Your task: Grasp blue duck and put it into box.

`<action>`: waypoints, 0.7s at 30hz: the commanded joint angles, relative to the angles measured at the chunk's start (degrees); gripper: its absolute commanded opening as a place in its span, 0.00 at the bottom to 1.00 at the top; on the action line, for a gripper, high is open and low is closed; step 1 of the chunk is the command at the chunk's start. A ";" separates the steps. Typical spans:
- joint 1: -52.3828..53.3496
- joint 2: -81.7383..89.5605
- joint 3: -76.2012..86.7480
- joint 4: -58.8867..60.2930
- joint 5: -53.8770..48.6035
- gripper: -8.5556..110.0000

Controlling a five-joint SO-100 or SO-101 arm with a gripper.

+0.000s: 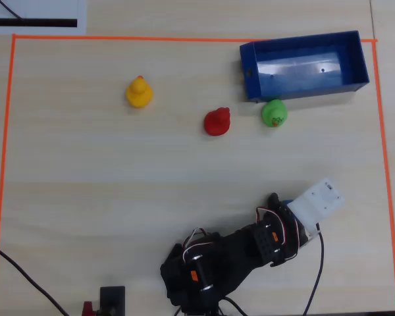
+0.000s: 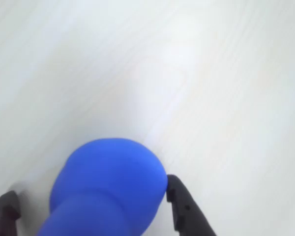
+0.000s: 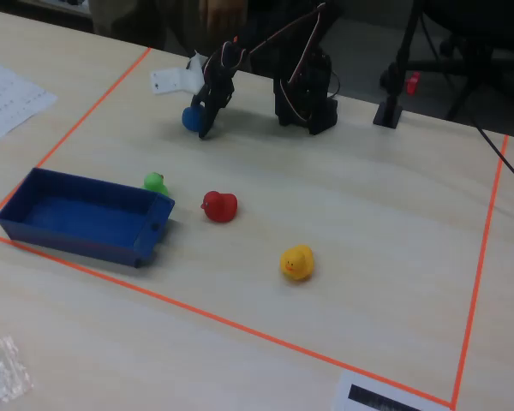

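The blue duck (image 2: 108, 189) sits between the two black fingers (image 2: 184, 206) of the pincer (image 2: 91, 206) in the wrist view. The right finger touches the side of the duck. The left finger shows only at the lower left corner of this view, and I cannot tell if it touches the duck. So the pincer is around the duck, but from these pictures I cannot tell if it really squeezes it. It is also not clear if the duck rests on the counter (image 2: 211, 73) or is lifted a little.

In the overhead view the pincer (image 1: 284, 209) is near the lower right part of the counter (image 1: 85, 184), and only a small piece of the blue duck (image 1: 287, 204) shows beside the white part of the wrist. In the fixed view the blue duck (image 3: 191, 118) is at the tip of the pincer (image 3: 197, 122), close to the counter (image 3: 368, 214).

The box (image 1: 304, 66) stands at the upper right of the overhead view, inside the orange tape line (image 1: 184, 38), well apart from the pincer. A green duck (image 1: 274, 112) lies just beside its near wall, outside the box. A red duck (image 1: 217, 122) is a little to the left of the green one, and a yellow duck (image 1: 139, 92) is further left. In the fixed view the box (image 3: 86, 218) is at the left, with the green duck (image 3: 156, 182) at its far corner, the red duck (image 3: 218, 205) near it and the yellow duck (image 3: 297, 262) closer to the camera.
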 commanded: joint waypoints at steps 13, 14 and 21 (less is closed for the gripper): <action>-2.20 2.11 3.43 -6.50 6.94 0.07; -2.20 2.20 2.81 -5.80 7.12 0.07; -3.52 2.37 -4.13 -1.85 14.15 0.07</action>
